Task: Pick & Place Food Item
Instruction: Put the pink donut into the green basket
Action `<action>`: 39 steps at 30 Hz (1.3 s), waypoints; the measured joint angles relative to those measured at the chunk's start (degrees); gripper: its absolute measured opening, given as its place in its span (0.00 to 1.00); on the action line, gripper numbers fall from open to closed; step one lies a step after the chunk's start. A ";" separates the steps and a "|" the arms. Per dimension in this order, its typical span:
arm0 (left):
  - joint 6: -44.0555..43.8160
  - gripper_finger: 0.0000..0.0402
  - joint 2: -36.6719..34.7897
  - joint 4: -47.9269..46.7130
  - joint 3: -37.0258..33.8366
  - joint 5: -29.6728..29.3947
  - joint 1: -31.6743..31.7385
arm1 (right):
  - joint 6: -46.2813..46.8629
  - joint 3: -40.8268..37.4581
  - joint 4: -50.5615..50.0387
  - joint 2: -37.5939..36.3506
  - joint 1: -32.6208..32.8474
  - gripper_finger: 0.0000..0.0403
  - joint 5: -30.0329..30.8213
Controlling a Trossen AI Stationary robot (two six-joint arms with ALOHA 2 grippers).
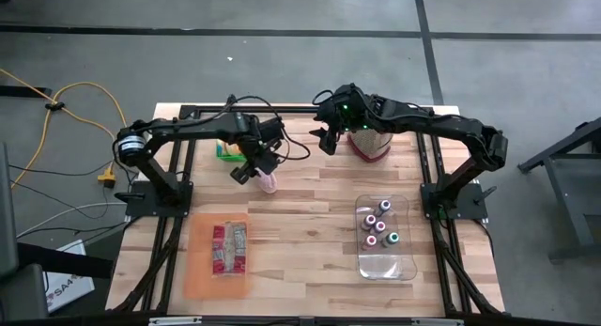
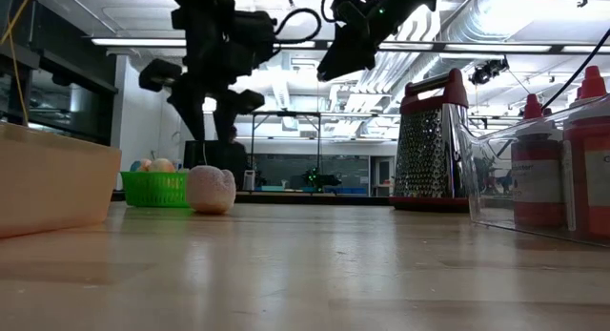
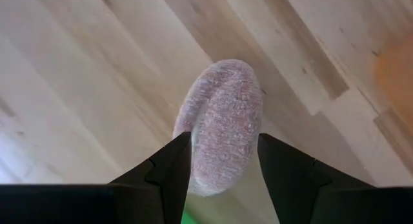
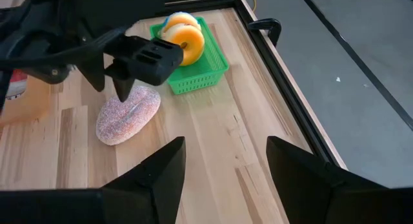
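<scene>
Only unlabelled pink pastry [image 3: 222,124] below left gripper [image 3: 222,166] fingers; right gripper [image 4: 222,166] wide.

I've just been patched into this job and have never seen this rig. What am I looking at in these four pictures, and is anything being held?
Two dark robot arms work over a wooden table. One picture looks straight down, one looks level across the tabletop, and two come from cameras on the arms' wrists.

The left gripper is above a pink speckled food item that rests on the wood; its jaws are open and not touching it.

The right gripper hangs above the table with jaws open, holding nothing.

Also on the table: a green basket of toy food, a metal grater, a clear tray of small bottles, and an orange board with a packaged item.
</scene>
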 joint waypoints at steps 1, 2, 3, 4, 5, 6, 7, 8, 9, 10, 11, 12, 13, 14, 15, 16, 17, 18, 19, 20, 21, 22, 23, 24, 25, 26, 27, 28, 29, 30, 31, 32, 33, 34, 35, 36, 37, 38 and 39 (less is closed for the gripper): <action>0.03 0.43 0.00 0.38 0.00 -0.41 -0.01 | 0.01 0.00 0.08 0.00 0.00 0.51 0.00; 0.08 0.43 0.03 1.18 0.00 -1.02 -0.10 | 0.02 0.00 0.19 0.00 0.00 0.51 0.01; 0.13 0.43 0.10 1.75 0.00 -1.39 -0.20 | 0.00 0.00 0.20 0.00 0.00 0.51 0.00; 0.11 0.43 0.22 1.78 0.00 -1.60 -0.22 | 0.01 0.00 0.20 0.00 0.00 0.51 0.00; 0.11 0.43 0.24 1.75 -0.02 -1.76 -0.22 | 0.02 0.00 0.30 0.00 0.00 0.51 0.00; 0.11 0.43 0.24 1.93 -0.02 -1.78 -0.22 | 0.02 0.00 0.40 0.00 0.00 0.51 0.00; 0.11 0.43 0.24 2.11 0.00 -1.78 -0.24 | 0.02 0.00 0.53 0.00 0.00 0.51 0.00; 0.11 0.43 0.24 2.14 0.00 -1.86 -0.24 | 0.01 0.00 0.65 0.00 0.00 0.51 0.01; 0.11 0.43 0.24 2.10 0.00 -2.06 -0.24 | 0.01 0.00 0.66 0.00 0.00 0.51 0.00; 0.11 0.43 0.24 2.16 0.00 -2.14 -0.24 | 0.01 0.00 0.62 0.00 0.00 0.51 0.01; 0.09 0.43 0.24 2.17 0.00 -2.15 -0.24 | 0.01 0.00 0.65 0.00 0.00 0.51 0.00; -0.14 0.43 0.24 2.15 -0.01 -2.17 -0.24 | 0.02 0.00 0.63 0.00 0.00 0.51 0.02; -0.76 0.43 0.24 2.17 0.00 -2.18 -0.24 | 0.02 0.00 0.65 0.00 0.00 0.51 0.00; -1.83 0.43 0.24 2.17 0.00 -2.19 -0.24 | 0.00 0.00 0.67 0.00 0.00 0.51 0.00; -2.43 0.43 0.24 2.22 0.00 -2.17 -0.24 | 0.00 0.00 0.69 0.00 0.00 0.51 0.00; -2.47 0.43 0.24 2.31 0.00 -2.17 -0.24 | 0.01 0.00 0.72 0.00 0.00 0.51 0.00; -2.45 0.43 0.24 2.49 0.00 -2.15 -0.24 | 0.02 0.00 0.77 0.00 0.00 0.51 0.00; -2.45 0.43 0.24 2.75 0.00 -2.17 -0.24 | 0.02 0.00 0.78 0.00 -0.01 0.51 0.00; -2.63 0.43 0.24 2.99 0.00 -2.15 -0.24 | 0.02 0.00 0.81 0.00 0.00 0.51 0.00; -3.24 0.43 0.24 3.35 0.00 -2.17 -0.24 | 0.02 0.00 0.84 0.00 0.00 0.51 0.00; -4.10 0.43 0.24 3.82 0.00 -2.16 -0.24 | 0.01 0.00 0.84 0.00 0.00 0.51 0.00; -5.23 0.43 0.24 4.14 0.00 -2.14 -0.24 | 0.02 0.00 0.84 0.00 0.00 0.51 0.00; -6.79 0.43 0.24 4.19 -0.01 -2.15 -0.27 | 0.02 0.00 0.86 0.00 -0.02 0.51 0.00; -8.55 0.43 0.24 4.18 0.00 -2.16 -0.38 | 0.02 0.00 0.84 0.00 0.00 0.51 0.00; -10.27 0.43 0.24 4.27 -0.01 -2.17 -0.49 | 0.00 0.00 0.87 0.00 0.00 0.51 0.00; -12.02 0.43 0.24 4.44 0.00 -2.12 -0.55 | 0.02 0.00 0.87 0.00 0.00 0.51 0.00; -13.53 0.43 0.24 4.66 0.00 -2.11 -0.57 | 0.02 0.00 0.87 0.00 0.00 0.51 0.00; -14.57 0.43 0.24 4.93 0.00 -2.09 -0.69 | 0.01 0.00 0.87 0.00 0.00 0.51 0.00; -15.16 0.43 0.24 5.30 0.00 -2.09 -0.85 | 0.02 0.00 0.87 0.00 0.00 0.51 0.00; -15.30 0.43 0.24 5.72 0.00 -2.09 -0.93 | 0.02 0.00 0.87 0.00 0.00 0.51 0.00; -15.32 0.43 0.24 6.10 -0.01 -2.08 -0.98 | 0.00 0.00 0.87 0.00 -0.02 0.51 0.00; -15.28 0.43 0.24 6.57 -0.02 -2.10 -0.98 | 0.02 0.00 0.87 0.00 0.00 0.51 0.00; -14.84 0.43 0.24 7.05 -0.02 -2.15 -0.98 | 0.02 0.00 0.87 0.00 0.00 0.51 0.00; -14.45 0.43 0.22 7.11 -0.02 -2.09 -0.98 | 0.02 0.00 0.87 0.00 0.00 0.51 0.00; -14.29 0.43 0.22 6.94 -0.02 -1.97 -0.98 | 0.00 0.00 0.87 0.00 0.00 0.51 0.00; -13.80 0.43 0.22 6.92 -0.02 -1.95 -0.98 | 0.02 0.00 0.87 0.00 0.00 0.51 0.00; -13.08 0.43 0.22 6.95 -0.02 -1.97 -0.98 | 0.02 0.00 0.87 0.00 0.00 0.51 0.00; -12.42 0.43 0.22 6.93 -0.02 -1.95 -1.01 | 0.02 0.00 0.87 0.00 0.00 0.51 0.00; -11.91 0.43 0.22 6.91 -0.02 -1.93 -1.01 | 0.02 0.00 0.87 0.00 0.00 0.51 0.00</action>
